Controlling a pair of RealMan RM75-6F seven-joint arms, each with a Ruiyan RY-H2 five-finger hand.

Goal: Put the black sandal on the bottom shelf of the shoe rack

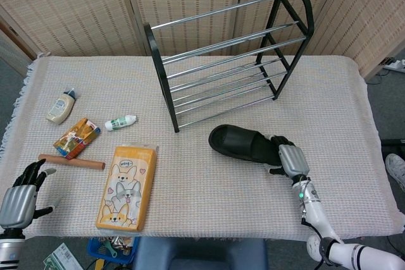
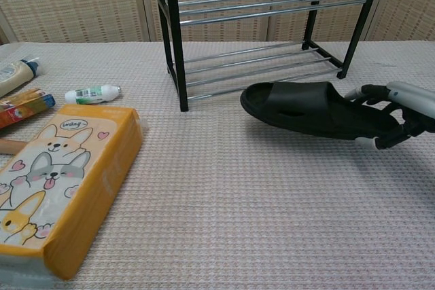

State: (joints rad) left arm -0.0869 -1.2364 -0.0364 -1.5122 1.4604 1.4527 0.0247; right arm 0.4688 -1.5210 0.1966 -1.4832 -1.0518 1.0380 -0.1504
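The black sandal hangs a little above the tablecloth, toe pointing left, just in front of the shoe rack. My right hand grips its heel end from the right, fingers wrapped over and under the sole. The rack is black-framed with chrome bars, and its bottom shelf sits low behind the sandal. My left hand is held above the table's front left corner, fingers spread, holding nothing; the chest view does not show it.
An orange tissue pack lies front left. Beyond it are a brown stick, a snack packet, a small white tube and a cream bottle.
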